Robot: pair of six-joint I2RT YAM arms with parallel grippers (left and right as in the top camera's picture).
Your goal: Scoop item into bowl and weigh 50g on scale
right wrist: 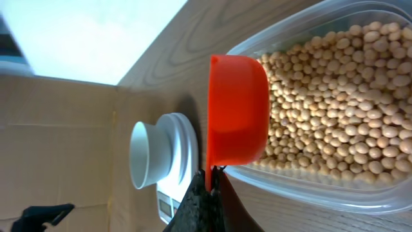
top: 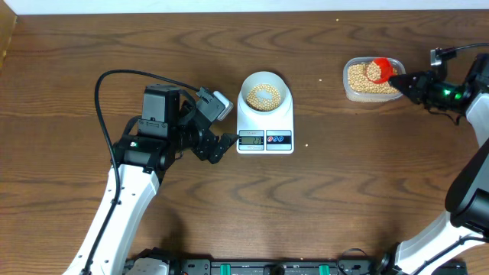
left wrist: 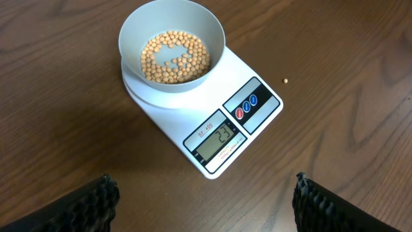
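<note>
Beans [top: 264, 96] sit in two places: a thin ring-shaped layer in the bowl [left wrist: 135, 38] on top of the scale [left wrist: 193, 109], and the main stock in the clear tub [top: 350, 90] well to the right of the scale. The display [left wrist: 217, 138] seems to read 23, so the weighing looks about half done.

The step in hand is loading another scoopful. The right gripper [top: 400, 79] pinches the handle of the red scoop [top: 380, 70], whose cup is up above the tub and, from overhead, looks filled. The next move calls for keeping it level, carrying it across to above the bowl, and tipping slowly so the reading does not overshoot 50.

The left gripper [top: 220, 145] hangs just left of the scale, fingers spread, holding nothing.

Counted: one scale, one bowl, one tub, one scoop, three round buttons [left wrist: 246, 106]. Beans are too many to count, with one stray bean [left wrist: 285, 80] on the table [top: 153, 46] just right of the scale.
</note>
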